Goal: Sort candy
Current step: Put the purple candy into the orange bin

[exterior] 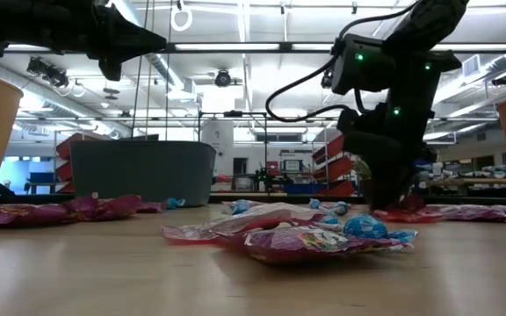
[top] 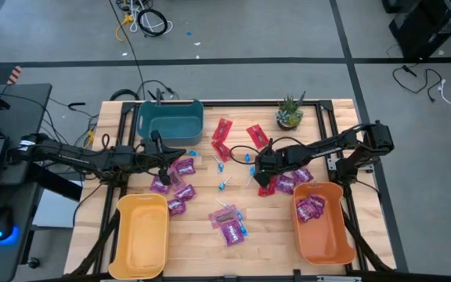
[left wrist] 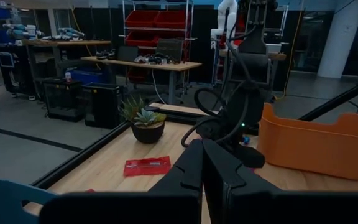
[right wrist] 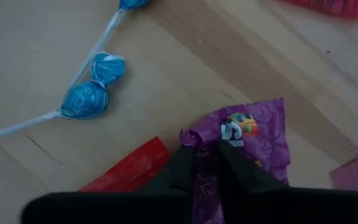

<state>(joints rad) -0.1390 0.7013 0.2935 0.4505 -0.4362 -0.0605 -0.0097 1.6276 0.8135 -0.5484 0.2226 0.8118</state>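
Holding purple packets (top: 310,207), orange bin (top: 319,243), yellow bin (top: 141,254) and teal bin (top: 169,133) bare, right gripper (right wrist: 205,149) jaws closing on purple packet (right wrist: 253,140), left gripper (top: 180,153) jaws together.

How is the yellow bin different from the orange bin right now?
The yellow bin sits at the table's front on the left arm's side and looks empty; the orange bin sits at the front on the right arm's side and already holds purple packets. They differ in colour too, pale yellow against deeper orange. Both are open, rounded rectangular plastic tubs of much the same size.
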